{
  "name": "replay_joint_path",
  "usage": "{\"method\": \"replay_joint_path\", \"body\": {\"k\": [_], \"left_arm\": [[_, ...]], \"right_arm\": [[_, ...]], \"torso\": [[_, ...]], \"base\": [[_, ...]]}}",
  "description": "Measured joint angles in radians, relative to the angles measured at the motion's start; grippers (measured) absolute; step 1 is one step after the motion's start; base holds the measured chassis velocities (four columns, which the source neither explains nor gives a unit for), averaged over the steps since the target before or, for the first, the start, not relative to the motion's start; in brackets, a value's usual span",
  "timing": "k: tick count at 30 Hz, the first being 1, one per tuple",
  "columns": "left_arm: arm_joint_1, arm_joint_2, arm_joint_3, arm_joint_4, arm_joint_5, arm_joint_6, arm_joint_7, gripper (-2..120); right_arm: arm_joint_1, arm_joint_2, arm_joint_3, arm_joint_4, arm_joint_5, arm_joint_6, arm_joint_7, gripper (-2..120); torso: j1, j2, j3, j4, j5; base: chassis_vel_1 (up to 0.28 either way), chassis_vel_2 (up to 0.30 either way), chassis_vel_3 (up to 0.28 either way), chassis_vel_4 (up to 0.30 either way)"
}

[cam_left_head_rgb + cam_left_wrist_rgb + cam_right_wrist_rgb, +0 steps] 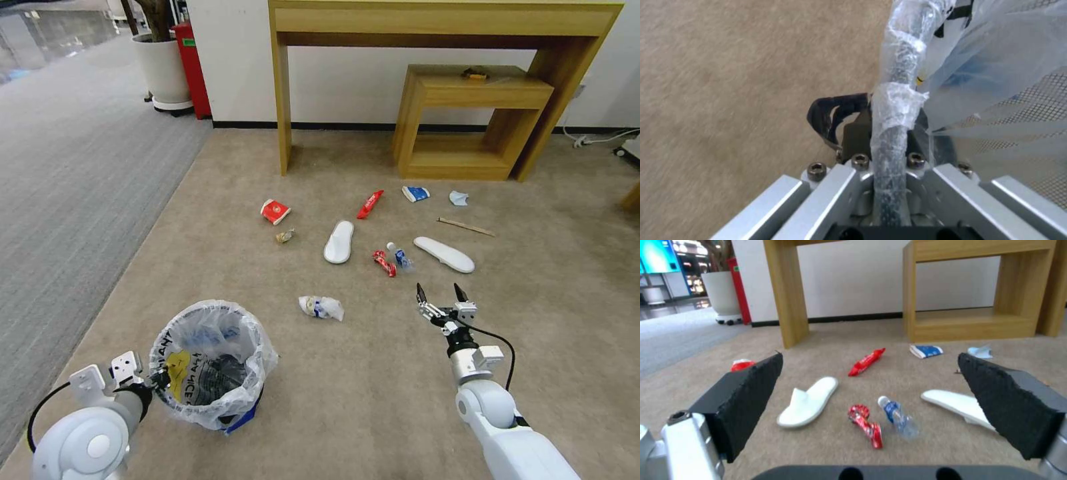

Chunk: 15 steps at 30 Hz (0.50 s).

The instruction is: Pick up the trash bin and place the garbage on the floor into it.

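The black trash bin [210, 363] with its clear bag liner sits at the near left on the beige floor [333, 400]. My left gripper [159, 380] is shut on the bin's bag-wrapped rim [896, 110], one black finger [831, 116] outside it. My right gripper [442, 293] hangs open, low over the carpet. Just beyond it lie a small clear bottle [400, 257] and a crushed red can [384, 263], both seen between its pads [751, 396]. More garbage lies around: two white slippers [339, 241] [444, 254], a paper wad [321, 307], a long red wrapper [370, 204].
A red packet [275, 211], blue-white packet [416, 193], pale mask [459, 198] and wooden stick [466, 227] lie farther out. A tall wooden table [440, 27] and low shelf [473, 120] stand at the wall. Grey carpet [67, 167], a white pot [163, 70] and a red box [190, 67] are left.
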State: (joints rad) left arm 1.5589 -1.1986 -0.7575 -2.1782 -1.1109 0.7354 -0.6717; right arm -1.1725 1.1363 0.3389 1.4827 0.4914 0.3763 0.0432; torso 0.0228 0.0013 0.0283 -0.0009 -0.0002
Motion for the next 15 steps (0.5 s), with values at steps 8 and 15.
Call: {"method": "replay_joint_path", "body": {"k": [8, 15], "left_arm": [[0.002, -0.001, 0.0, -0.006, 0.001, 0.0, 0.001, 0], [0.004, -0.002, 0.006, -0.009, 0.006, 0.0, 0.001, 0]], "right_arm": [[-0.002, -0.005, 0.0, 0.006, 0.0, 0.002, 0.001, 100], [-0.012, -0.023, -0.01, 0.009, -0.016, 0.0, 0.01, 100]], "torso": [[0.0, 0.0, 0.0, 0.0002, 0.0006], [0.001, 0.0, 0.001, 0.0002, 0.0004]], "base": [[-0.247, 0.23, 0.235, -0.233], [-0.141, 0.109, 0.116, -0.129]]}}
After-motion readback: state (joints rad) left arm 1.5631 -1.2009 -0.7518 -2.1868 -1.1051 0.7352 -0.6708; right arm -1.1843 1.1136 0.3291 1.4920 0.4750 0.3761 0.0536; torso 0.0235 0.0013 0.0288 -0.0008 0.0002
